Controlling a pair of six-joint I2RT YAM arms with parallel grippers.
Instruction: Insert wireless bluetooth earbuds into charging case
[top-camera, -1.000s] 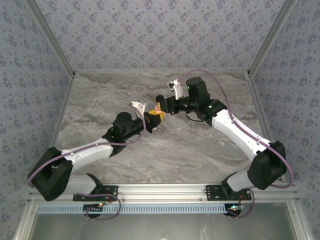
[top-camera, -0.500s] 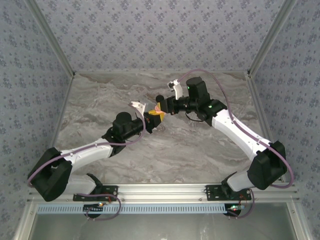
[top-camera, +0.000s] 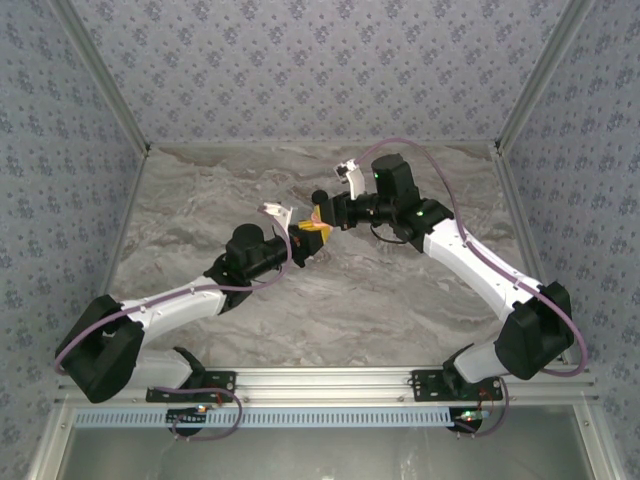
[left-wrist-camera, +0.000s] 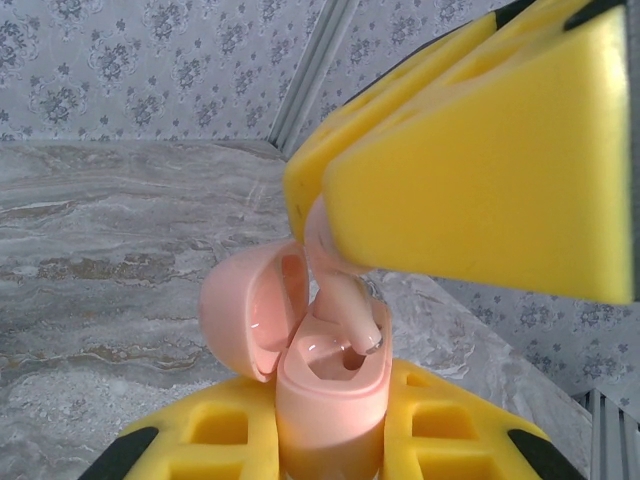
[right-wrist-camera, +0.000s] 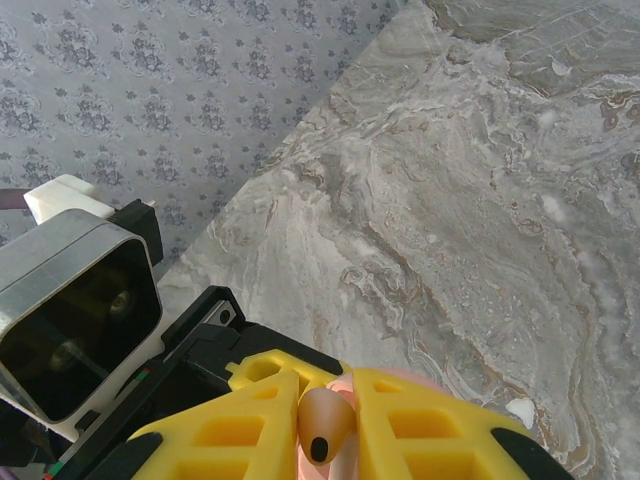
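Starting nearest, over the grey marbled table (top-camera: 400, 290), up from the arm bases: clamped tight with the left hand (top-camera: 300, 240) on the pink charging case (left-wrist-camera: 330, 400), yellow pads (left-wrist-camera: 210, 445) hugging both sides. Held upright, lid (left-wrist-camera: 245, 315) flipped open to the left. Just beyond, meeting it from the right: pinched hard in the right hand (top-camera: 325, 213), one pink earbud (left-wrist-camera: 345, 300), stem pointing down, tip touching inside the case's socket, upper part well above the rim. From the right wrist, squeezed between yellow fingers (right-wrist-camera: 240, 430), showing a small black dot at the bud's end. Farther back, flowered wallpaper (top-camera: 300, 70) behind the table.
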